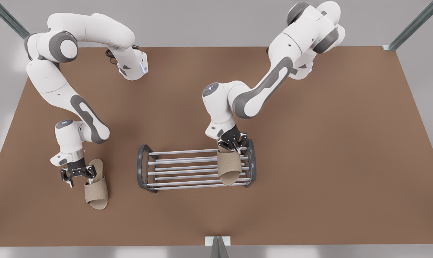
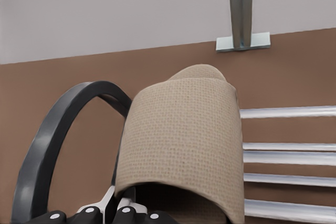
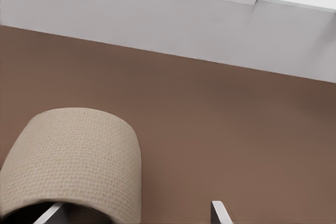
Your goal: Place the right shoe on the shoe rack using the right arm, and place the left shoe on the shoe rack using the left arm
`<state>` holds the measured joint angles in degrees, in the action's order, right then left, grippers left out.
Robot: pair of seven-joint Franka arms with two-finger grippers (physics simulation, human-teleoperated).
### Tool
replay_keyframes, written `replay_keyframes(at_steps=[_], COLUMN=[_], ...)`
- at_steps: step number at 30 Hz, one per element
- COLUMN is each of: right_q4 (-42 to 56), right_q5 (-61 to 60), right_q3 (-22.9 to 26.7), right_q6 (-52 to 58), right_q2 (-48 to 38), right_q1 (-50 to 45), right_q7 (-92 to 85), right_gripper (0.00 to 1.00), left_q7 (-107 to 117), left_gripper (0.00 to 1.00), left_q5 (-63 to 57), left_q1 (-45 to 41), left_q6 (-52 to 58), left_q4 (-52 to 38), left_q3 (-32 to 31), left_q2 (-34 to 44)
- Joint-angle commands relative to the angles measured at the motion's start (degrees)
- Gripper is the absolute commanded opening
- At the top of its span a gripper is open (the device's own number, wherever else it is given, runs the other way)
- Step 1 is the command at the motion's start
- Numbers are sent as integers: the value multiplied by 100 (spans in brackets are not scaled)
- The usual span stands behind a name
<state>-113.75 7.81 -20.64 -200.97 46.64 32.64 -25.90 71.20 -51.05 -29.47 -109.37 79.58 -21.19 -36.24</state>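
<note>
Brown tabletop [image 1: 309, 143], pale grey walls behind. Toward the front view's left, right gripper [image 1: 78, 174] sits low at the strap of the right shoe [image 1: 96, 190], fingers spread wide, one on each side of the strap in the right wrist view; shoe flat on the table, well apart from the shoe rack [image 1: 196, 168]. Farther back, left gripper [image 1: 233, 141] pinches the strap's side edge on the left shoe [image 1: 229, 166], which lies across the rack's bars beside its end frame on the front view's right.
</note>
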Motion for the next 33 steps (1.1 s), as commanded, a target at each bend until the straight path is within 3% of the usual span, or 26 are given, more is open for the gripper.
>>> replay_keyframes(at_steps=[1, 3, 4, 5, 11, 14, 16, 20, 23, 25, 27, 31, 33], right_q4=[2, 2, 11, 64, 117, 117, 108, 117, 108, 90, 55, -42, -156], right_q5=[1, 1, 1, 10, -16, -43, -52, -52, -52, -52, -52, -52, -60], right_q3=[-2, -2, -2, -2, -2, -2, -11, -11, -11, -11, -37, -63, -142], right_q6=[6, 6, 6, 6, 6, 6, 6, 6, 6, 6, 6, 14, 93], right_q2=[47, 99, 108, 117, 205, 205, 205, 205, 196, 179, 126, -138, -366], right_q1=[-38, -38, -38, -38, -161, -196, -188, -153, -117, -91, -56, -47, -47], right_q7=[24, 15, 15, 6, 59, 59, 68, 59, 59, 103, 270, 437, 700], right_gripper=[100, 100, 100, 100, 100, 100, 64, 41, 37, 22, 21, 21, 21], left_q7=[1388, 1405, 1327, 1309, 966, 887, 738, -18, -1290, -2513, -2972, -2972, -4148], left_gripper=[21, 21, 48, 100, 100, 100, 100, 100, 100, 100, 100, 100, 100], left_q5=[-36, -45, -62, -80, -150, 322, 1378, 2249, 2555, 2715, 2715, 2776, 2768], left_q1=[-32, -50, -68, -85, -182, -375, -375, -77, 915, 1908, 2437, 2560, 2815], left_q6=[21, 21, 21, 21, 109, 1004, 2058, 3773, 4126, 4135, 4126, 4143, 4117], left_q4=[-4, -4, -39, -57, -75, -522, -874, -1717, -1947, -1938, -1929, -1912, -1929], left_q3=[1, 1, -8, -8, -8, -403, -667, -790, -782, -782, -782, -782, -764], left_q2=[3, 3, 3, -6, 65, 161, 793, 1453, 1707, 1796, 1796, 1805, 1796])
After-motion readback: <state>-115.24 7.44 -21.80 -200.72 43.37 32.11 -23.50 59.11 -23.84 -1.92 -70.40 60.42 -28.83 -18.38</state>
